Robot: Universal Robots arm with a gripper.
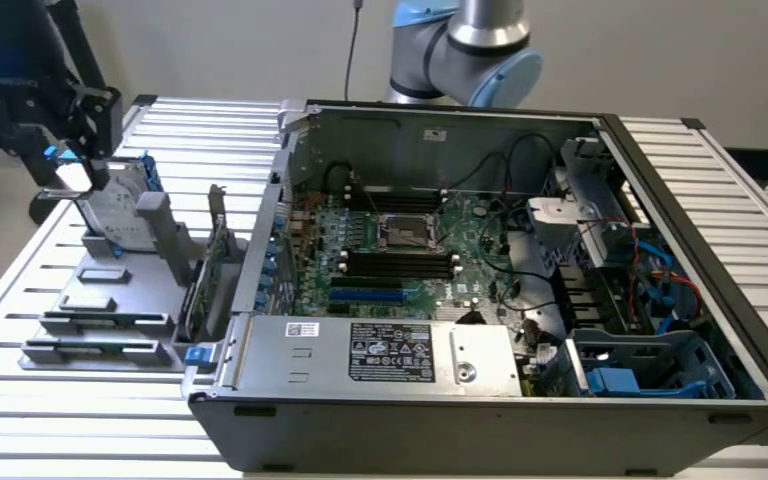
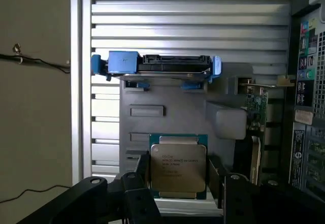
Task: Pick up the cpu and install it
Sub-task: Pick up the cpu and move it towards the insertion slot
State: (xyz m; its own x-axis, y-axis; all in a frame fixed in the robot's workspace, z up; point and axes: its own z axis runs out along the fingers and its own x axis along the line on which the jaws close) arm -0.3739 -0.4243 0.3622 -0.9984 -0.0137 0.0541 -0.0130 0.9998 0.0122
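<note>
In my claw (image 2: 180, 188): cpu (image 2: 177, 169), held above the holder (image 2: 172, 99) — hard drive (image 2: 162, 64) stands behind it, computer case (image 2: 307, 107) beside the holder.

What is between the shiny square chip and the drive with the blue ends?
In the wrist view, just the grey holder plate with two small rectangular ridges; nothing loose lies between the cpu and the hard drive.

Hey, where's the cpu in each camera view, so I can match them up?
Exterior view: the cpu is held in the gripper at the exterior view's left, outside the case.
Wrist view: the cpu sits between the gripper fingers.
Shared landmark: the blue-bracketed hard drive.
</note>
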